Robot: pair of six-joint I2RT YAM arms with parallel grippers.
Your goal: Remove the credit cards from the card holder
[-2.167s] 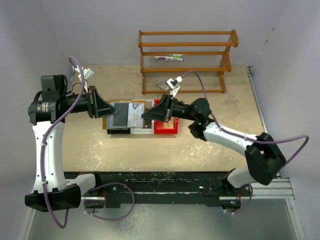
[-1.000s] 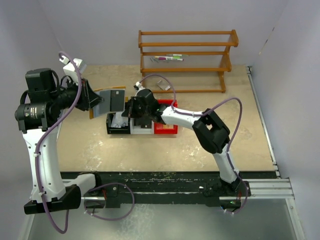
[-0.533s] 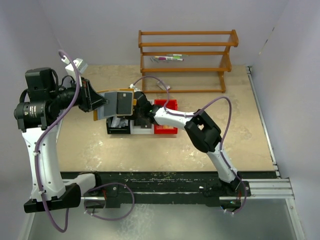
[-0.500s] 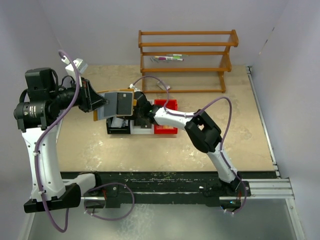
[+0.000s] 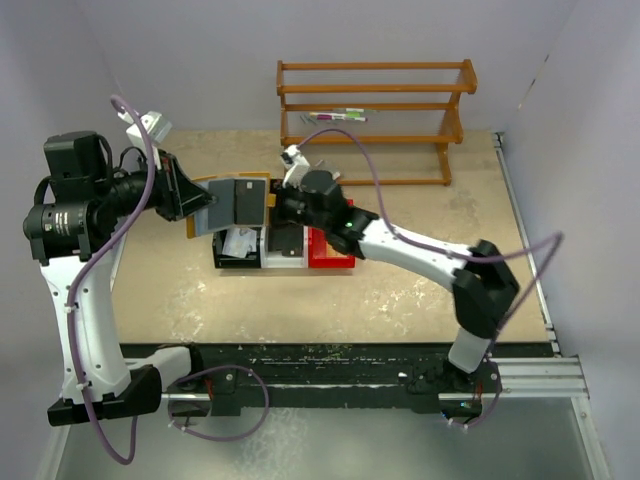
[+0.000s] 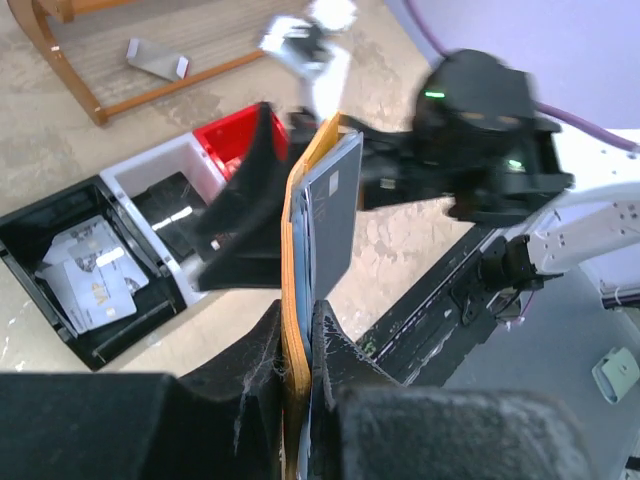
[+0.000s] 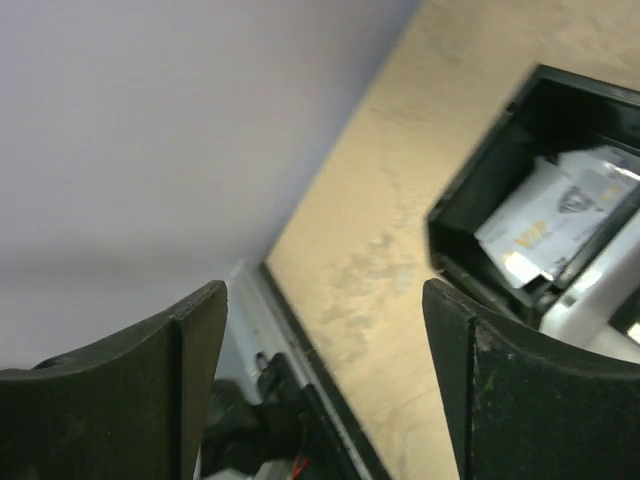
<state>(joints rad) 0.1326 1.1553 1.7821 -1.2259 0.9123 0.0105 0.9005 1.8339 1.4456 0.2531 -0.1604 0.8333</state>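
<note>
My left gripper (image 5: 205, 205) (image 6: 297, 335) is shut on the card holder (image 5: 235, 203), which hangs open above the table. In the left wrist view the card holder (image 6: 292, 240) stands edge-on, tan outside and blue-grey inside, with a dark credit card (image 6: 335, 215) sticking out of it. My right gripper (image 5: 279, 203) (image 7: 322, 292) is open just beyond the holder's right edge, and nothing shows between its fingers. Pale credit cards (image 5: 238, 243) (image 6: 88, 272) (image 7: 558, 215) lie in the black bin (image 5: 222, 262) (image 6: 30, 222) below.
A white bin (image 5: 287, 262) (image 6: 135, 170) and a red bin (image 5: 332, 262) (image 6: 228, 140) stand in a row to the right of the black one. At the back stands a wooden rack (image 5: 375, 140) with a small item (image 5: 336, 116) on its shelf. A grey scrap (image 6: 155, 60) lies near the rack.
My right gripper has gone from shut to open and has come down from over the bins to the card holder's right edge. My left gripper keeps its grip and has barely moved.
</note>
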